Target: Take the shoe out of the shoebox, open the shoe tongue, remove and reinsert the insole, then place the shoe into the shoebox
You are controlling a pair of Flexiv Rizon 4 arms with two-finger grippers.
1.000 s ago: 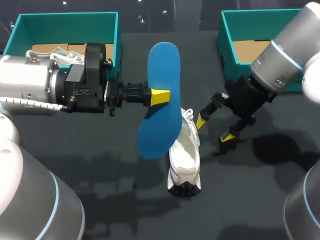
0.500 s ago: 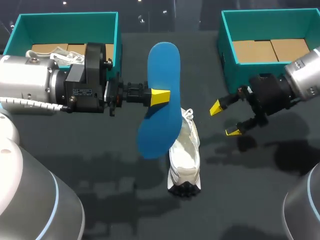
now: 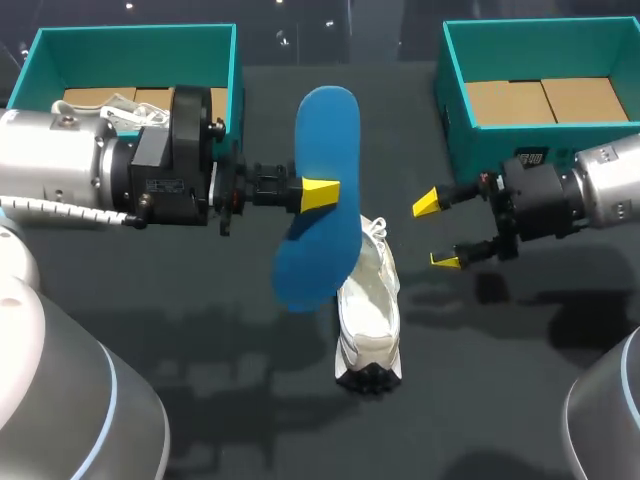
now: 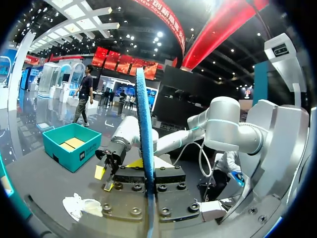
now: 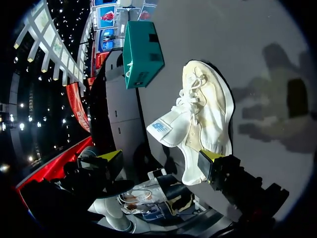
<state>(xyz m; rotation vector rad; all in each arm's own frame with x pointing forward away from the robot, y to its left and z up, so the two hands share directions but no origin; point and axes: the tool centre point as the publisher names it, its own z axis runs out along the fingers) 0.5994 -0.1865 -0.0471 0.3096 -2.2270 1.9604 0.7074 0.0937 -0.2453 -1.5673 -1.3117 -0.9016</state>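
Observation:
The blue insole (image 3: 325, 230) hangs upright above the table, pinched at its edge by my left gripper (image 3: 322, 193); seen edge-on in the left wrist view, the insole (image 4: 144, 114) rises from between the gripper's jaws. The white shoe (image 3: 368, 318) lies on the dark table just below it, heel toward the front edge. My right gripper (image 3: 436, 232) hovers open to the shoe's right, fingers pointing at it, holding nothing. From the right wrist, the shoe (image 5: 208, 116) lies ahead of the open gripper (image 5: 159, 157), its tongue (image 5: 162, 127) pulled up.
A teal shoebox (image 3: 236, 80) stands at the back left with something white inside. A second teal shoebox (image 3: 455, 110) stands at the back right, close behind my right arm. The table (image 3: 250, 400) is dark.
My right arm has drawn back from the shoe toward the right and turned its open gripper sideways. The left arm and insole have stayed put.

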